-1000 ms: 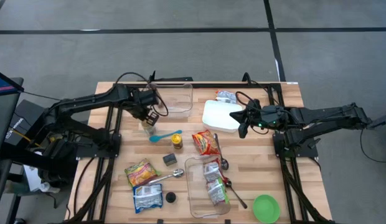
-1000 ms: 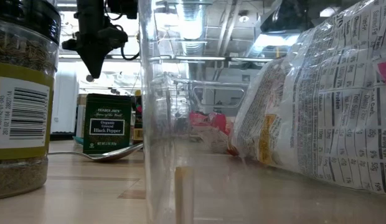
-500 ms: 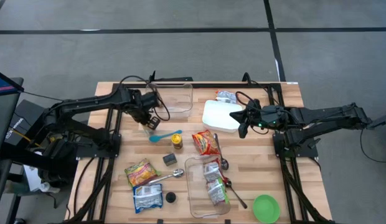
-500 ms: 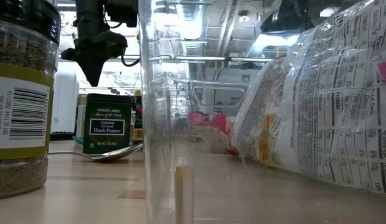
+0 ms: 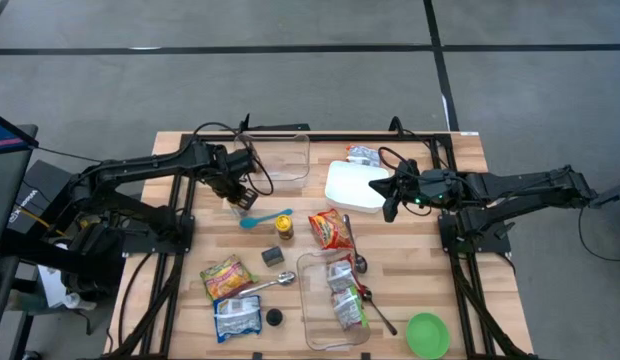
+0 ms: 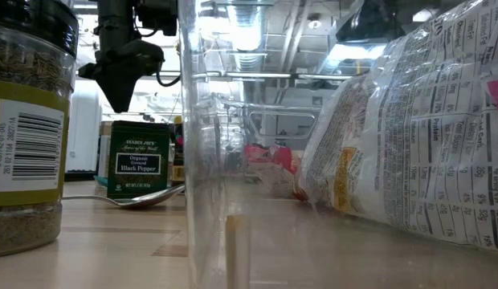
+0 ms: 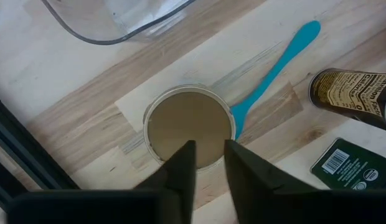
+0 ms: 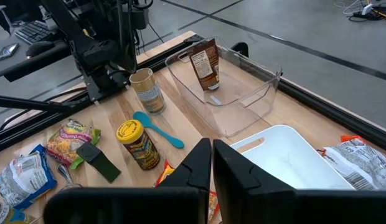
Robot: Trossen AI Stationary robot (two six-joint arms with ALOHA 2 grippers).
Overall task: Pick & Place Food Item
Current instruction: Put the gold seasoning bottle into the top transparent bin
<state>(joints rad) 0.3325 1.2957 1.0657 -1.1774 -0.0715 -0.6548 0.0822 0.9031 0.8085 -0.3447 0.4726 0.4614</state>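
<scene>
Left gripper [image 7: 208, 163] hovers over the cup [image 7: 188, 127], fingers slightly apart (nothing held), lined up to grasp; right gripper [image 8: 211, 163] waits closed.

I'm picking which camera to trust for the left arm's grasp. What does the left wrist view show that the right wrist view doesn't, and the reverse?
Only the left wrist view looks straight down on the tan-lidded jar, with the left gripper right above it, fingers a little apart, and the jar's lid showing in the gap.

Only the right wrist view shows the white tray, the brown packet in the clear bin, and the shut right gripper.

Both show the jar, the blue spoon, the yellow-lidded bottle and that clear bin.
</scene>
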